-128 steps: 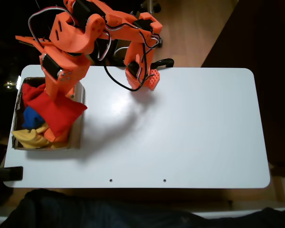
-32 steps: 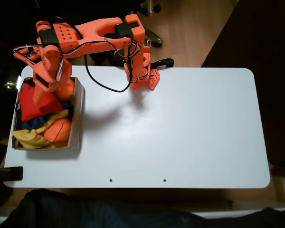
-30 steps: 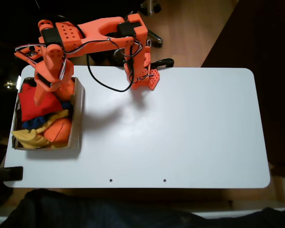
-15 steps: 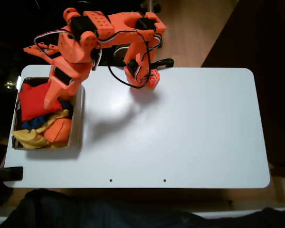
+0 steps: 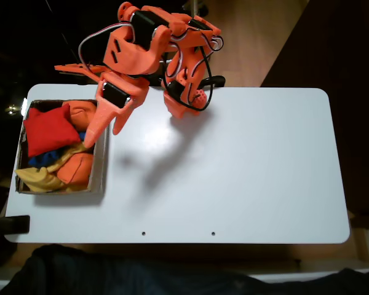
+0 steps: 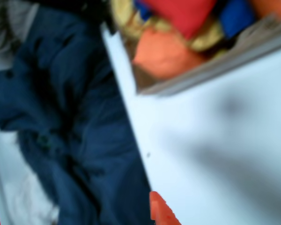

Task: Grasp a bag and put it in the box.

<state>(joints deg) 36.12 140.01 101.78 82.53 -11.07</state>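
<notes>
Bag [image 5: 48, 129] in the box [image 5: 100, 165], on top of the other beanbags [image 5: 74, 168].
Hand [image 5: 104, 130] empty, fingers wide apart, raised over the box's right wall above the desk [image 5: 234, 166]; apparently released, task looks done.

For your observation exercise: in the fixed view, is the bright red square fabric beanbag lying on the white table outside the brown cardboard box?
No, the red beanbag lies inside the box, on top of other beanbags.
</notes>
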